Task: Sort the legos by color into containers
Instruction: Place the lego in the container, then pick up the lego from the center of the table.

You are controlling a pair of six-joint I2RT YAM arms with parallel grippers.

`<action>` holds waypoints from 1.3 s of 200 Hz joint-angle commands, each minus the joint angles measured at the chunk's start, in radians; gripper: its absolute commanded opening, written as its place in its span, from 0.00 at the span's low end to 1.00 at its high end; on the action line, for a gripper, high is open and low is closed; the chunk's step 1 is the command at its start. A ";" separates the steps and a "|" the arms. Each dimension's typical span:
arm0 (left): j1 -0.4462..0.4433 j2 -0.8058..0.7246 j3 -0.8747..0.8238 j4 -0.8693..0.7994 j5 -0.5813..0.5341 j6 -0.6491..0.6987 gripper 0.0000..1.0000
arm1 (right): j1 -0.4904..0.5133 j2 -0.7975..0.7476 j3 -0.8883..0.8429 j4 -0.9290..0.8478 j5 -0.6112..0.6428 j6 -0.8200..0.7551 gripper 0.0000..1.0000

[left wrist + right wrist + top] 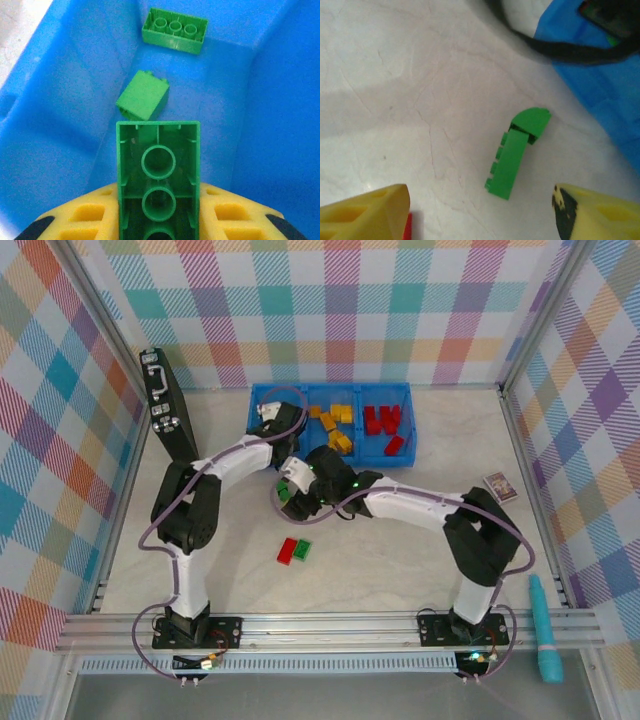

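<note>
Left wrist shows left gripper [159, 222] clamping a green brick [158, 170] over the bin [272, 125]; right wrist shows right gripper [480, 210] spread, empty.

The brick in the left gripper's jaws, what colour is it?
Green. The left wrist view shows the brick best, over the blue bin.

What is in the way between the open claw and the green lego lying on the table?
Nothing visible. The green lego lies on the table straight ahead of the right gripper, whose open jaws have only bare table before them.
</note>
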 commanded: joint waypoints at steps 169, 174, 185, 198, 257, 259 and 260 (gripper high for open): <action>0.040 -0.247 0.054 0.219 0.160 0.103 0.64 | 0.027 0.332 0.126 0.109 0.069 0.118 0.48; 0.040 -0.274 0.044 0.223 0.164 0.112 0.64 | 0.027 0.337 0.128 0.110 0.070 0.117 0.45; 0.040 -0.335 0.016 0.228 0.171 0.133 0.65 | 0.027 0.346 0.133 0.114 0.080 0.119 0.38; 0.041 -0.421 -0.026 0.218 0.171 0.157 0.66 | 0.027 0.341 0.115 0.149 0.088 0.113 0.27; 0.108 -0.896 -0.255 -0.032 0.022 0.248 0.71 | 0.026 0.235 0.155 0.063 0.105 0.003 0.19; 0.112 -0.912 -0.260 -0.044 0.014 0.250 0.72 | 0.026 0.232 0.163 0.058 0.108 -0.003 0.19; 0.114 -0.919 -0.262 -0.051 0.011 0.251 0.72 | 0.026 0.230 0.166 0.056 0.109 -0.007 0.19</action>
